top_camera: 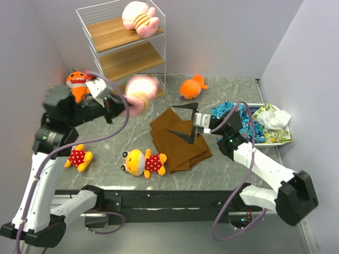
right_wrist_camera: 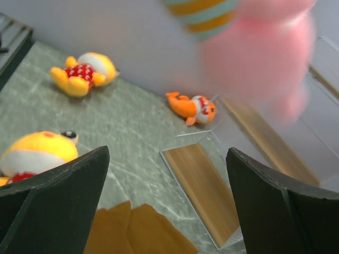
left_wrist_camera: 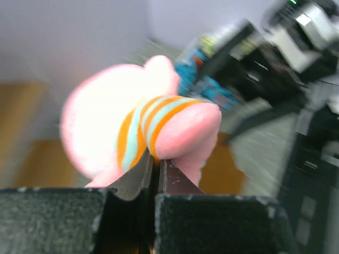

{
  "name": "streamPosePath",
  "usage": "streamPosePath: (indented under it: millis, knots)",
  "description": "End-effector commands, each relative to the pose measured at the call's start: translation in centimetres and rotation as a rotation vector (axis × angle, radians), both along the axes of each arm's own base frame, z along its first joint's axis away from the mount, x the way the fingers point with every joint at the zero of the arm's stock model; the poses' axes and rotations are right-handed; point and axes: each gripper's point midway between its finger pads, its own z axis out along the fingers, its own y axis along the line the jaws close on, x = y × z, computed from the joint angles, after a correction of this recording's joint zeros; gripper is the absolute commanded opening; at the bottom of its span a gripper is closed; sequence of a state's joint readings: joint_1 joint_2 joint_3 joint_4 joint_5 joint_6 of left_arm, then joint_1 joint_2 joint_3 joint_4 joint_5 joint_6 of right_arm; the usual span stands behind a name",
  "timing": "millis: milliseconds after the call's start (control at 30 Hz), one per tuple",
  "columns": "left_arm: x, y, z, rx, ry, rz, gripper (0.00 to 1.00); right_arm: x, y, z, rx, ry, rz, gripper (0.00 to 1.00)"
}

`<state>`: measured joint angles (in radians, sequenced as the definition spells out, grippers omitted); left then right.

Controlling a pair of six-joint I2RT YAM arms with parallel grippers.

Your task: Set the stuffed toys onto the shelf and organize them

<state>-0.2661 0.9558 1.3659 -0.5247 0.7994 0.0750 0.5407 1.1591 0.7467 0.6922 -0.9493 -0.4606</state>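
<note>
My left gripper point(top_camera: 123, 108) is shut on a pink toy with a yellow-striped body point(top_camera: 140, 92), held in the air in front of the shelf point(top_camera: 114, 32); in the left wrist view the closed fingertips point(left_wrist_camera: 157, 164) pinch the toy point(left_wrist_camera: 143, 127). The other pink toy point(top_camera: 139, 18) lies on the top board. Two orange sharks point(top_camera: 78, 82) point(top_camera: 192, 87) lie left and right of the shelf. Two yellow polka-dot toys point(top_camera: 78, 157) point(top_camera: 144, 162) lie near the front. My right gripper point(top_camera: 186, 123) is open and empty above the brown cloth point(top_camera: 177, 140).
A white tray point(top_camera: 283, 138) at the right holds colourful fabric point(top_camera: 241, 117). The right wrist view shows the shelf's bottom board point(right_wrist_camera: 201, 190), a shark point(right_wrist_camera: 193, 107), both yellow toys point(right_wrist_camera: 85, 71) point(right_wrist_camera: 37, 153) and the held pink toy point(right_wrist_camera: 254, 47) blurred overhead.
</note>
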Motion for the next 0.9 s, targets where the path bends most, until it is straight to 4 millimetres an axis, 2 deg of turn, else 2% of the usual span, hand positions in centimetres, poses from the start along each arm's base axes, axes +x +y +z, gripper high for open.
streamPosePath:
  millis: [0,33,67,100,167,267,300,367,400,467,500,600,800,867]
  knots:
    - [2.0,3.3,9.9,0.003,-0.407,0.232,0.01,-1.5,-2.1,3.7,0.172,-0.028,-0.083,1.00]
    - [3.3,3.8,10.2,0.018,-0.417,0.283,0.01,-1.8,-2.4,3.8,0.184,-0.027,-0.086,1.00]
    - [4.0,4.3,11.0,0.032,-0.464,0.317,0.01,-2.3,-2.8,4.4,0.214,-0.025,-0.090,1.00]
    - [4.3,4.7,12.2,0.033,-0.501,0.348,0.01,-2.6,-3.0,4.1,0.221,-0.011,-0.093,1.00]
    - [6.2,5.6,13.4,0.061,-0.563,0.423,0.01,-3.3,-3.4,4.8,0.259,-0.009,-0.108,1.00]
    - [8.3,6.4,15.1,0.088,-0.636,0.497,0.01,-4.1,-3.6,5.0,0.282,0.003,-0.123,1.00]
    - [9.6,6.4,15.4,0.103,-0.637,0.514,0.01,-4.4,-3.5,5.0,0.279,0.005,-0.116,1.00]
    - [11.2,6.8,15.7,0.140,-0.643,0.552,0.01,-4.9,-3.4,5.0,0.272,-0.001,-0.114,1.00]
    - [12.6,6.7,15.8,0.151,-0.638,0.566,0.01,-5.4,-3.1,5.2,0.275,-0.002,-0.105,1.00]
    - [13.9,7.1,16.1,0.156,-0.649,0.605,0.01,-5.9,-3.1,5.4,0.269,-0.015,-0.102,1.00]
    - [15.2,7.6,16.2,0.149,-0.654,0.661,0.01,-6.4,-2.8,5.7,0.269,-0.019,-0.092,1.00]
    - [17.6,8.9,15.8,0.148,-0.647,0.766,0.01,-7.2,-2.4,6.2,0.267,-0.040,-0.079,1.00]
    - [21.5,8.8,13.9,0.199,-0.622,0.806,0.01,-7.6,-1.9,6.5,0.263,-0.056,-0.070,1.00]
    - [22.0,9.0,14.1,0.194,-0.632,0.819,0.01,-7.8,-1.8,6.6,0.265,-0.053,-0.063,1.00]
